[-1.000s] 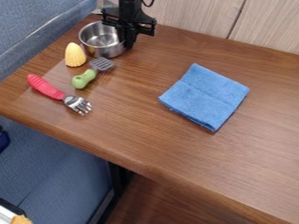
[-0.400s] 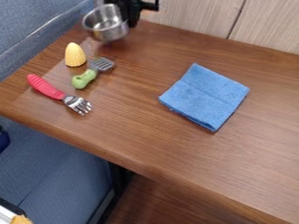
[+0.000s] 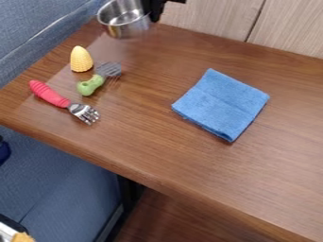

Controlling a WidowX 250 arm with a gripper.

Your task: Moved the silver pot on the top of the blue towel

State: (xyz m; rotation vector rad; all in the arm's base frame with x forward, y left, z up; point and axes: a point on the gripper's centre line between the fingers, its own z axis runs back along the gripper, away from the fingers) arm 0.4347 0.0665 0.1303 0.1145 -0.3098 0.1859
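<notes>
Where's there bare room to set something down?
The table is bare between the green spatula and blue towel, right of the towel, and from it to the near edge. It's crowded at left: corn, spatula and red fork sit close together, the gripper holding the silver pot beyond.

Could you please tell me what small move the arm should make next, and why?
Probably carry the silver pot, kept raised, rightward and nearer the camera: the gripper holds it in the view's upper left, while the blue towel lies lower and to the right.
</notes>
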